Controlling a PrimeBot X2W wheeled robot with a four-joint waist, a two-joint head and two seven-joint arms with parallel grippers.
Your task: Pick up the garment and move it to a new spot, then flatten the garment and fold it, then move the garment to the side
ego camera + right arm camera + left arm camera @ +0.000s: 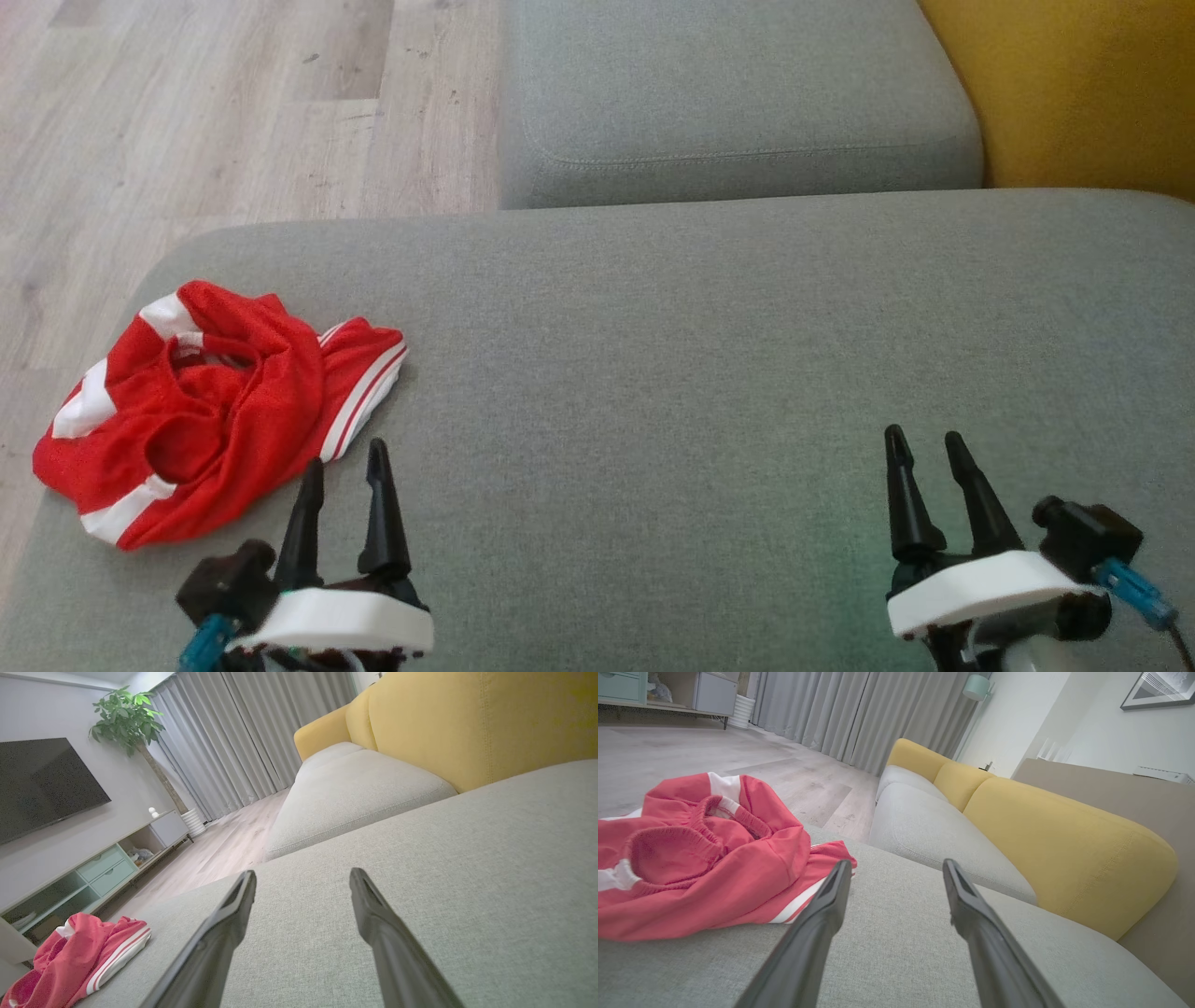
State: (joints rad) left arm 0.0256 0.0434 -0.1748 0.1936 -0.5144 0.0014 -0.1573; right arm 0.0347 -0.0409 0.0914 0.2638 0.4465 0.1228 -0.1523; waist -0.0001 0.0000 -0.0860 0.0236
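A grey sofa seat [709, 373] is backed by yellow cushions [1064, 844]; pale wood-look flooring [233, 112] is laid beyond it; grey curtains [243, 742] are drawn at the far end; a dark television [42, 784] is mounted above a low cabinet [103, 870]; a potted plant [126, 718] is set beside the curtains.

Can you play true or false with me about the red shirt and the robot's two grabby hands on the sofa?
1. The garment lies crumpled on the grey sofa cushion. True.
2. The left gripper is gripping the garment. False: its jaws are open with nothing between them.
3. The right gripper is closer to the garment than the left gripper. False: the left one is right beside it, and the right one is far across the cushion.
4. The right gripper's jaws are open. True.
5. The sofa backrest is blue. False: it is yellow.
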